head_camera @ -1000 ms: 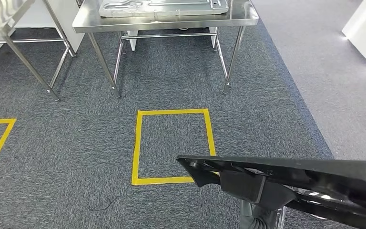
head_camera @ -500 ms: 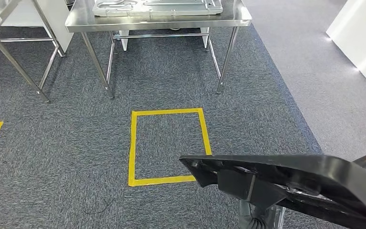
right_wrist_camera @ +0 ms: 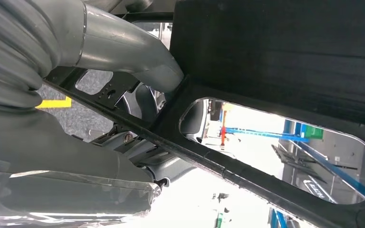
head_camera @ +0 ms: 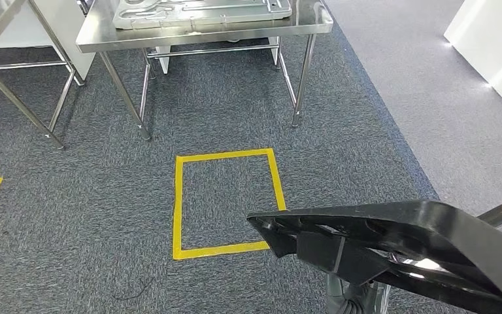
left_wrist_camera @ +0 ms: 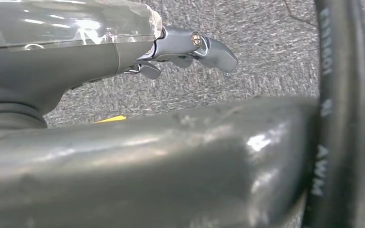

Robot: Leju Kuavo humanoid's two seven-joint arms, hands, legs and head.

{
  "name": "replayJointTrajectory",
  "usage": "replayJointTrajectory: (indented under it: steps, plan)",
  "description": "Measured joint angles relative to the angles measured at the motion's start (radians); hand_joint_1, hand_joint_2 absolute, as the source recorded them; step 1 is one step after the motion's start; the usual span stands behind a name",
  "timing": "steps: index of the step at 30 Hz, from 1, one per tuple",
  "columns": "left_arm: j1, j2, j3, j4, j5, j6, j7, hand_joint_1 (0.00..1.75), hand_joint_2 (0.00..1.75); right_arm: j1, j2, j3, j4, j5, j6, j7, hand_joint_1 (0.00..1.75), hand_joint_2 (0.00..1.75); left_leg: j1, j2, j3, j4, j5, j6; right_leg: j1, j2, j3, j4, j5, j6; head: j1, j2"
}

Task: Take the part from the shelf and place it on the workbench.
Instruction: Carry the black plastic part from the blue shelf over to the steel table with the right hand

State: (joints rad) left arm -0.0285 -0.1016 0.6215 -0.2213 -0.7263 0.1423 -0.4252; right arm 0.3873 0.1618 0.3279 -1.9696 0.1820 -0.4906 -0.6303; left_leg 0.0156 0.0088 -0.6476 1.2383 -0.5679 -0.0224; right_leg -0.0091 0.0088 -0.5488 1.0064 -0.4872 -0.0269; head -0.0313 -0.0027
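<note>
R robot hand (right_wrist_camera: 138,95) w/ part (head_camera: 392,242), workbench (head_camera: 202,29) no closer

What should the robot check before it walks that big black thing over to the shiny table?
1. Right robot hand grips the black part: ok.
2. Left robot hand helps hold it: cannot tell.
3. Way over the yellow tape square: ok, bare carpet.
4. Steel workbench within reach: not ok, it stands beyond the square.
5. Free room on top: not ok, a metal panel covers most of what shows.
</note>
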Motion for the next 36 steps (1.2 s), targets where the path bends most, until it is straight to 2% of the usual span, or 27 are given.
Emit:
replayJointTrajectory:
  steps: [1,2,3,4,7,8,10,12,13,14,15,16,18,19,20,21,23,25,27,28,29,30,32,33,34,36]
  plan:
    - [0.000,0.000,0.000,0.000,0.000,0.000,0.000,0.00,0.00,0.000,0.000,0.000,0.000,0.000,0.000,0.001,1.75,1.75,0.000,-0.001,0.029,-0.069,0.040,0.002,0.000,0.002,0.004,0.001,-0.003,0.003,0.000,0.000]
    - [0.000,0.000,0.000,0.000,-0.001,0.000,0.001,0.00,0.00,0.000,0.000,0.001,0.000,-0.001,0.000,0.003,1.75,1.75,-0.001,-0.003,0.058,-0.135,0.067,0.005,0.002,0.004,0.006,0.005,-0.007,0.007,0.000,0.000]
    - [-0.001,0.000,0.001,0.000,-0.001,0.000,0.002,0.00,0.00,0.000,0.000,0.002,0.000,-0.002,0.000,0.004,1.75,1.75,-0.002,-0.004,0.078,-0.181,0.083,0.010,0.004,0.005,0.006,0.008,-0.010,0.012,0.000,0.000]
    - [-0.001,0.000,0.001,0.000,-0.002,0.000,0.002,0.00,0.00,0.000,0.000,0.003,0.000,-0.003,0.001,0.006,1.75,1.75,-0.003,-0.006,0.088,-0.205,0.085,0.015,0.005,0.006,0.005,0.010,-0.012,0.017,0.000,0.000]
    - [0.001,0.000,0.005,0.000,-0.004,-0.002,0.005,0.00,0.00,0.001,-0.001,0.006,0.002,0.000,-0.005,0.016,1.75,1.75,-0.004,-0.009,0.091,-0.216,0.084,0.034,0.004,0.004,0.004,0.013,-0.017,0.033,0.000,0.000]
    - [0.001,0.000,0.007,0.000,-0.006,-0.003,0.007,0.00,0.00,0.001,-0.001,0.007,0.003,0.007,-0.011,0.023,1.75,1.75,-0.002,-0.010,0.093,-0.220,0.086,0.041,0.003,0.002,-0.001,0.027,-0.028,0.038,0.000,0.000]
    - [0.001,0.000,0.012,0.000,-0.013,-0.005,0.013,0.00,0.00,0.001,-0.003,0.009,0.007,0.023,-0.027,0.040,1.75,1.75,0.000,-0.013,0.095,-0.225,0.090,0.051,0.000,-0.001,-0.041,0.113,-0.079,0.048,0.000,0.000]
    - [0.002,0.001,0.021,0.000,-0.020,-0.008,0.019,0.00,0.00,0.002,-0.007,0.013,0.015,0.031,-0.035,0.055,1.75,1.75,-0.001,-0.019,0.094,-0.225,0.090,0.056,-0.002,-0.002,-0.107,0.239,-0.133,0.053,0.000,0.000]
    - [0.003,0.001,0.025,0.000,-0.022,-0.009,0.021,0.00,0.00,0.003,-0.009,0.014,0.020,0.032,-0.036,0.060,1.75,1.75,-0.002,-0.024,0.094,-0.224,0.089,0.056,-0.004,-0.002,-0.129,0.276,-0.138,0.055,0.000,0.000]
    - [0.004,0.001,0.028,0.000,-0.024,-0.010,0.022,0.00,0.00,0.003,-0.011,0.016,0.025,0.032,-0.036,0.063,1.75,1.75,-0.002,-0.030,0.095,-0.224,0.088,0.056,-0.004,-0.002,-0.134,0.278,-0.124,0.054,0.000,0.000]
    - [0.005,0.001,0.029,0.000,-0.025,-0.011,0.022,0.00,0.00,0.003,-0.012,0.017,0.029,0.032,-0.037,0.065,1.75,1.75,-0.002,-0.037,0.097,-0.224,0.088,0.055,-0.004,-0.001,-0.119,0.241,-0.092,0.052,0.000,0.000]
    - [0.005,0.001,0.030,0.000,-0.026,-0.011,0.023,0.00,0.00,0.003,-0.013,0.018,0.033,0.032,-0.037,0.066,1.75,1.75,-0.002,-0.046,0.100,-0.224,0.087,0.054,-0.004,0.007,-0.089,0.176,-0.051,0.048,0.000,0.000]
    - [0.003,0.000,0.032,0.000,-0.027,-0.012,0.023,0.00,0.00,0.003,-0.014,0.019,0.037,0.032,-0.037,0.068,1.75,1.75,-0.004,-0.062,0.101,-0.223,0.084,0.048,-0.003,0.035,-0.032,0.053,-0.002,0.037,0.000,0.000]
    - [0.003,-0.001,0.032,0.000,-0.027,-0.012,0.023,0.00,0.00,0.003,-0.015,0.020,0.039,0.033,-0.037,0.068,1.75,1.75,-0.004,-0.070,0.099,-0.223,0.084,0.043,-0.002,0.045,-0.018,0.022,0.004,0.034,0.000,0.000]
    - [0.003,-0.001,0.032,0.000,-0.027,-0.012,0.023,0.00,0.00,0.003,-0.016,0.021,0.041,0.033,-0.037,0.069,1.75,1.75,-0.003,-0.077,0.098,-0.224,0.084,0.037,0.000,0.047,-0.014,0.012,0.001,0.031,0.000,0.000]
    - [0.003,-0.001,0.033,0.000,-0.027,-0.012,0.023,0.00,0.00,0.003,-0.016,0.022,0.042,0.033,-0.037,0.070,1.75,1.75,-0.002,-0.084,0.097,-0.227,0.085,0.030,0.001,0.039,-0.013,0.008,0.001,0.028,0.000,0.000]
    - [0.006,0.000,0.035,0.000,-0.027,-0.012,0.024,0.00,0.00,0.003,-0.016,0.024,0.044,0.027,-0.036,0.074,1.75,1.75,-0.002,-0.073,0.095,-0.219,0.077,0.019,-0.002,0.025,-0.002,-0.006,0.003,0.017,0.000,0.000]
    - [0.005,0.001,0.040,0.000,-0.030,-0.014,0.024,0.00,0.00,0.002,-0.017,0.026,0.047,0.011,-0.033,0.078,1.75,1.75,-0.003,-0.040,0.062,-0.144,0.035,0.012,-0.006,0.010,0.008,-0.017,0.003,0.006,0.000,0.000]
    - [0.004,0.001,0.046,0.000,-0.035,-0.015,0.024,0.00,0.00,0.002,-0.019,0.027,0.054,-0.003,-0.031,0.082,1.75,1.75,-0.002,-0.023,-0.006,-0.012,-0.022,0.007,-0.003,-0.002,0.013,-0.016,-0.004,-0.001,0.000,0.000]
    - [0.005,0.001,0.048,0.000,-0.037,-0.015,0.024,0.00,0.00,0.003,-0.020,0.027,0.058,-0.007,-0.031,0.084,1.75,1.75,-0.002,-0.021,-0.033,0.036,-0.034,0.005,-0.002,-0.006,0.015,-0.015,-0.007,-0.002,0.000,0.000]
    - [0.007,0.001,0.049,0.000,-0.038,-0.015,0.024,0.00,0.00,0.003,-0.021,0.027,0.062,-0.008,-0.031,0.086,1.75,1.75,-0.001,-0.019,-0.043,0.052,-0.027,0.004,-0.002,-0.009,0.018,-0.014,-0.012,-0.001,0.000,0.000]
    - [0.009,0.002,0.051,0.000,-0.038,-0.015,0.024,0.00,0.00,0.003,-0.022,0.027,0.065,-0.008,-0.032,0.088,1.75,1.75,-0.001,-0.018,-0.033,0.028,0.000,0.004,-0.002,-0.010,0.024,-0.012,-0.017,0.001,0.000,0.000]
    - [0.011,0.003,0.053,0.000,-0.038,-0.015,0.024,0.00,0.00,0.004,-0.023,0.027,0.070,-0.008,-0.034,0.091,1.75,1.75,-0.001,-0.013,0.027,-0.094,0.068,0.008,-0.002,-0.013,0.038,-0.010,-0.029,0.007,0.000,0.000]
    - [0.011,0.004,0.055,0.000,-0.039,-0.015,0.025,0.00,0.00,0.005,-0.024,0.027,0.072,-0.008,-0.036,0.092,1.75,1.75,-0.002,-0.011,0.056,-0.154,0.086,0.012,0.000,-0.014,0.043,-0.007,-0.036,0.012,0.000,0.000]
    - [0.011,0.004,0.056,0.000,-0.039,-0.015,0.025,0.00,0.00,0.007,-0.025,0.026,0.073,-0.007,-0.038,0.094,1.75,1.75,-0.004,-0.010,0.075,-0.191,0.091,0.017,0.001,-0.015,0.045,-0.006,-0.041,0.018,0.000,0.000]
    - [0.013,0.004,0.058,0.000,-0.040,-0.015,0.028,0.00,0.00,0.013,-0.025,0.025,0.074,-0.003,-0.046,0.096,1.75,1.75,-0.006,-0.010,0.084,-0.216,0.082,0.029,0.004,-0.016,0.048,0.000,-0.043,0.030,0.000,0.000]
